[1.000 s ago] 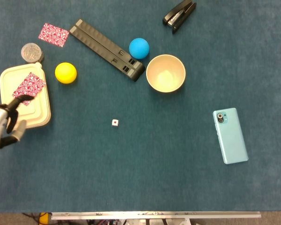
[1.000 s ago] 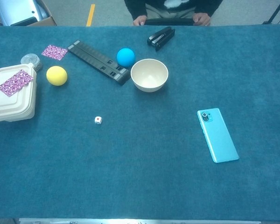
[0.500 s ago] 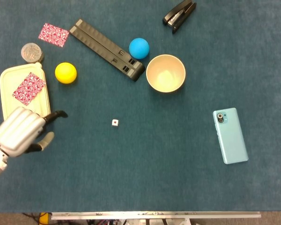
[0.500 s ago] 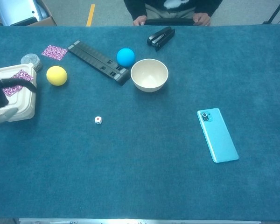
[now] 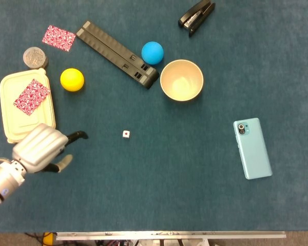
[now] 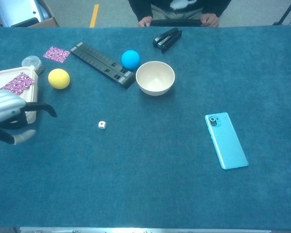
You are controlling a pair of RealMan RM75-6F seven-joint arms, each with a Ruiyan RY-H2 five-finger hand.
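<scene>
My left hand [image 5: 40,148] hovers low at the table's left side, just in front of a cream lidded container [image 5: 13,120], and overlaps its near corner in both views. The hand [image 6: 7,115] holds nothing; one dark fingertip points right and the thumb stands apart below it. A red patterned card [image 5: 32,96] lies on the container's lid. A small white die [image 5: 126,134] sits to the hand's right, and a yellow ball [image 5: 72,79] lies beyond the hand. My right hand shows in neither view.
A second patterned card [image 5: 58,38] and a round tin [image 5: 35,57] lie at the far left. A long black bar [image 5: 116,53], a blue ball [image 5: 152,52], a cream bowl [image 5: 181,80] and a black stapler [image 5: 196,16] sit further back. A teal phone [image 5: 252,148] lies at the right.
My left hand has come in from the left edge and moved right and nearer, from beside the container to past its near corner. Nothing else has moved.
</scene>
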